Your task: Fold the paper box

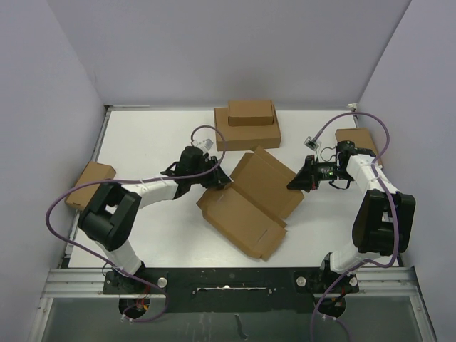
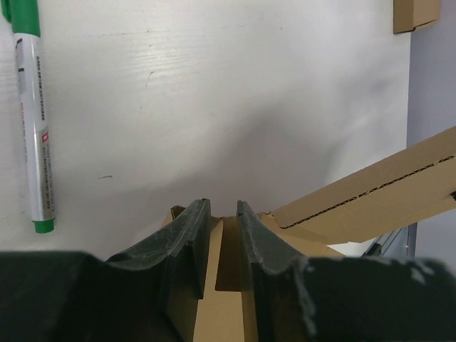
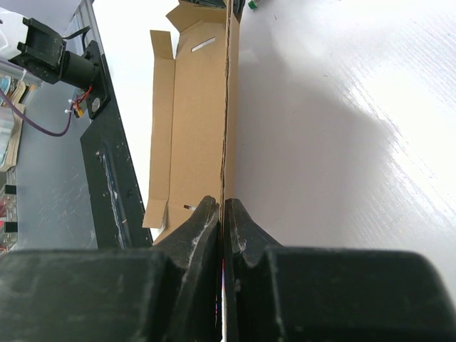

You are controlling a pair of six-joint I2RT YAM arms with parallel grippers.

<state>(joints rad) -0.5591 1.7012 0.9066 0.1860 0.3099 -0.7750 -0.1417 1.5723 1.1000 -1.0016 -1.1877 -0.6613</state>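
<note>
From above, you are seeing the paper box [image 1: 246,214] lying open mid-table, its long axis running diagonally between both arms. The left gripper [image 1: 212,177] is meeting its far-left corner and the right gripper [image 1: 293,183] its raised lid's right corner. At the left wrist, your fingers [image 2: 187,235] are still parted around a flap. At the right wrist, they are pinching the lid edge-on, the box stretching straight ahead.

A green-capped marker [image 2: 34,128] is running off the top of the left wrist view. The paper box [image 3: 192,128] edge is vanishing between the pressed-together fingers of the right gripper [image 3: 222,214].
</note>
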